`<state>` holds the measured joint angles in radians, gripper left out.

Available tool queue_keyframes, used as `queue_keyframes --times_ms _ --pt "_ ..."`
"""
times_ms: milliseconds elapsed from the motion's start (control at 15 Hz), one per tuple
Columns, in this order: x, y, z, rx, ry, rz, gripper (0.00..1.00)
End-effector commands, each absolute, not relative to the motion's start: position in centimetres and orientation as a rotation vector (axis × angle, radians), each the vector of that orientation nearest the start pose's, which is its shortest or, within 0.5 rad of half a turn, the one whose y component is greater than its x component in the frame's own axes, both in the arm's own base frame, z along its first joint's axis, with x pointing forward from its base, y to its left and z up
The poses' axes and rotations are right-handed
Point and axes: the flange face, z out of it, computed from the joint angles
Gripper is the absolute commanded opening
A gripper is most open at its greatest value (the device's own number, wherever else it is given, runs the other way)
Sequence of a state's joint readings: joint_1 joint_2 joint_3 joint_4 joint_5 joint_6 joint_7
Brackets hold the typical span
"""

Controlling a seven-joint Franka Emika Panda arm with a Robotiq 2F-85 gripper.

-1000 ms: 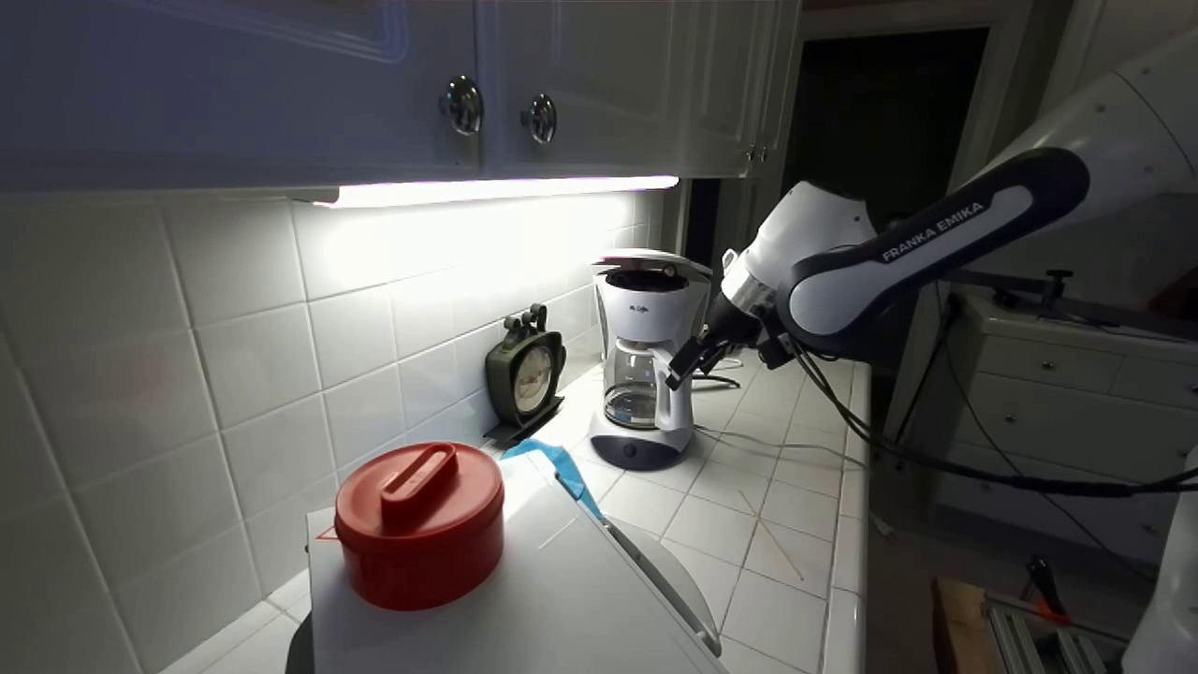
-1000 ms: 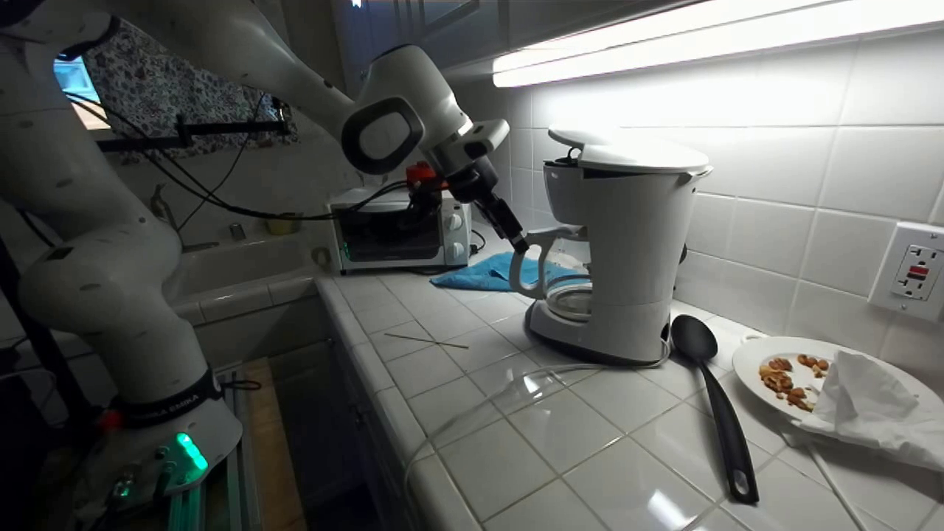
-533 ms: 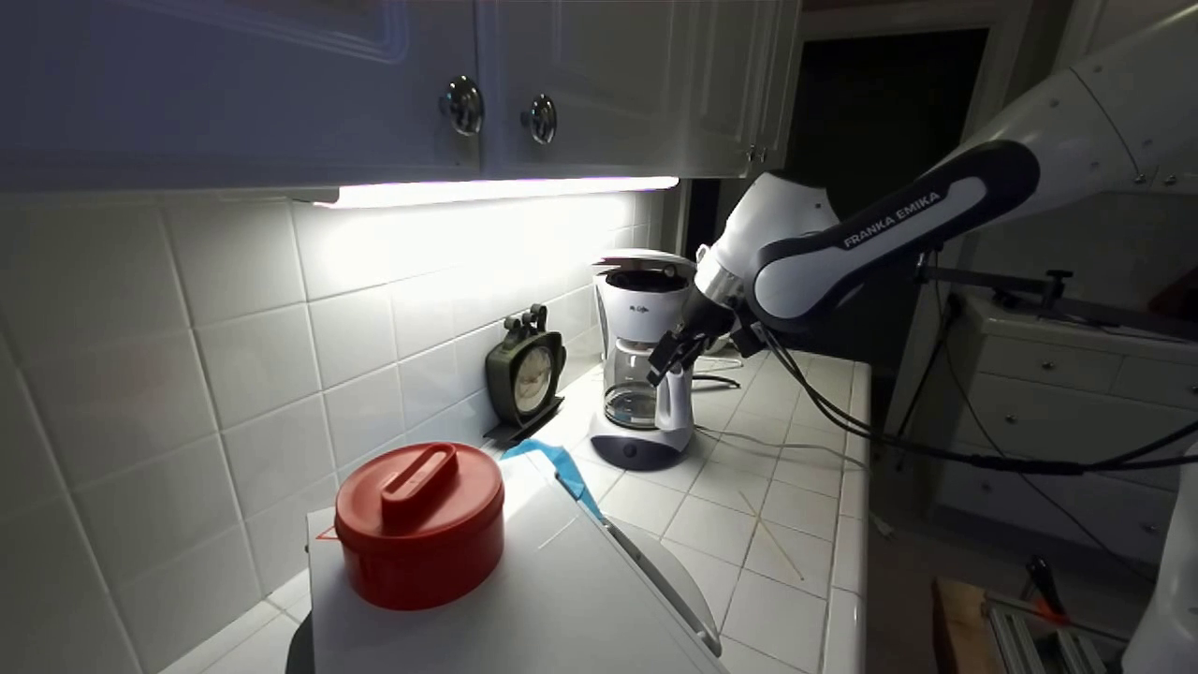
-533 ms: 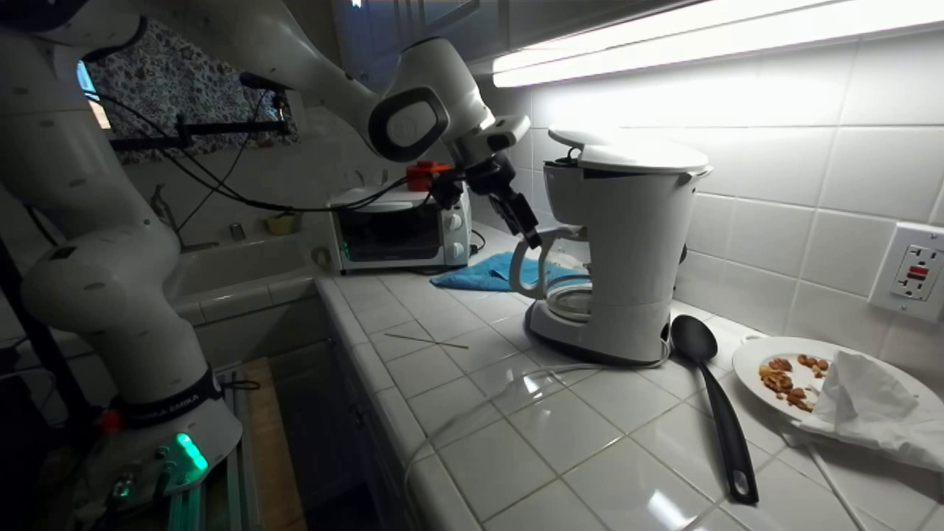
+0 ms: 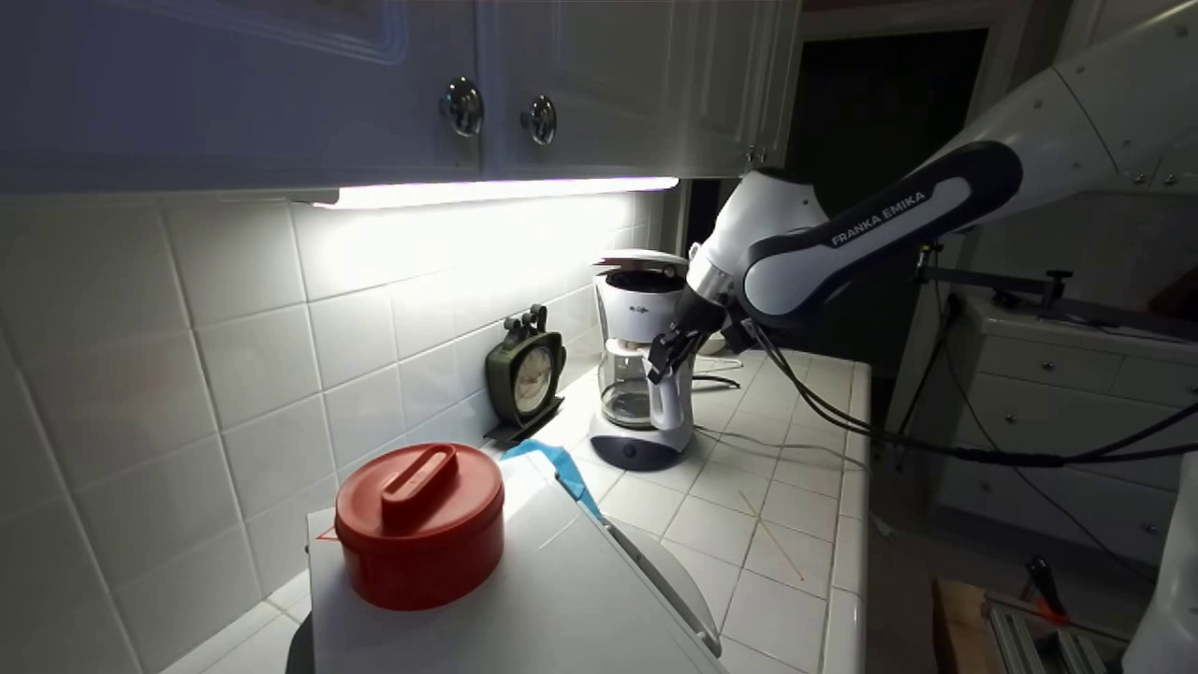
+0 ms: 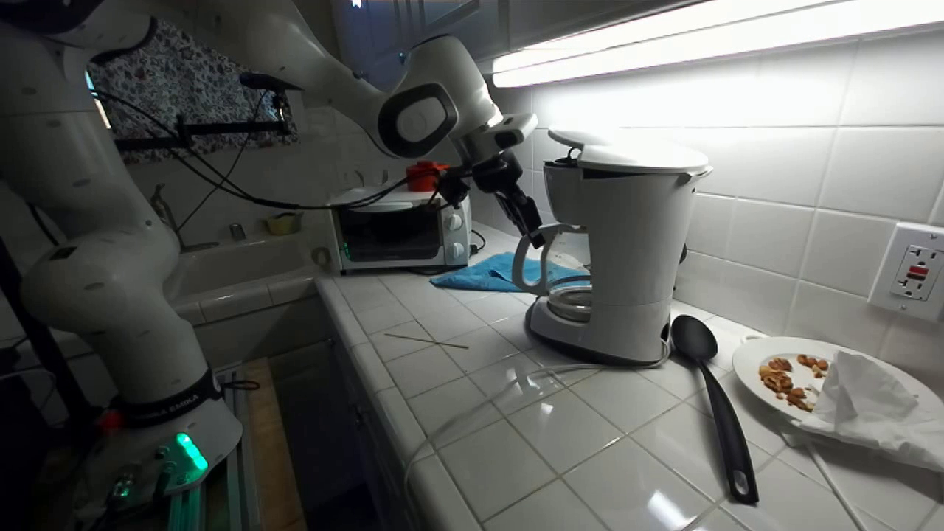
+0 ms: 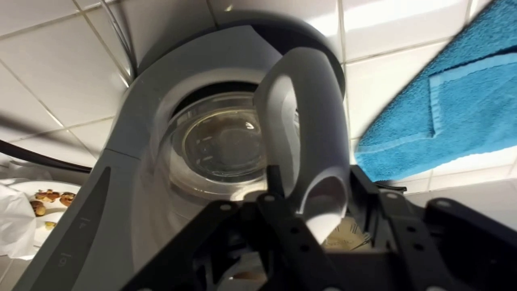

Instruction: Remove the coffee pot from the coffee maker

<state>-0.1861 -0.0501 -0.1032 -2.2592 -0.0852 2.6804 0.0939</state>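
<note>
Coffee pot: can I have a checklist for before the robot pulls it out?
1. Gripper has one jaw on each side of the handle: ok.
2. Grip strong enough: cannot tell.
3. Coffee pot inside the coffee maker, ready to come out: ok.
4. Lid of the coffee maker shut: not ok, there's a gap under it.
5. Coffee pot empty: ok, looks empty through the glass.
6. Blue towel apart from the coffee maker: ok.

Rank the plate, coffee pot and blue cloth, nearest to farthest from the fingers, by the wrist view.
1. Coffee pot: its handle is between the fingers.
2. Blue cloth: picture right, on the tiles.
3. Plate: picture left, beyond the coffee maker.
</note>
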Motion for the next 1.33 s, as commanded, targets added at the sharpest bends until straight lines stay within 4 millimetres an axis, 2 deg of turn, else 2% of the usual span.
queue_keyframes --times_ms 0,67,400,867,1067,1267 --pt "53.4 -15.1 43.5 -3.124 0.496 -0.692 0.15" --pt "53.4 -15.0 43.5 -3.122 0.491 -0.685 0.11" --pt "53.2 -14.3 43.6 -3.075 0.503 -0.650 0.11" --pt "52.4 -14.5 45.2 -2.824 0.625 -0.623 0.11" --pt "52.0 -13.9 44.9 -2.765 0.633 -0.568 0.11" --pt "51.8 -13.6 44.5 -2.782 0.643 -0.508 0.11"
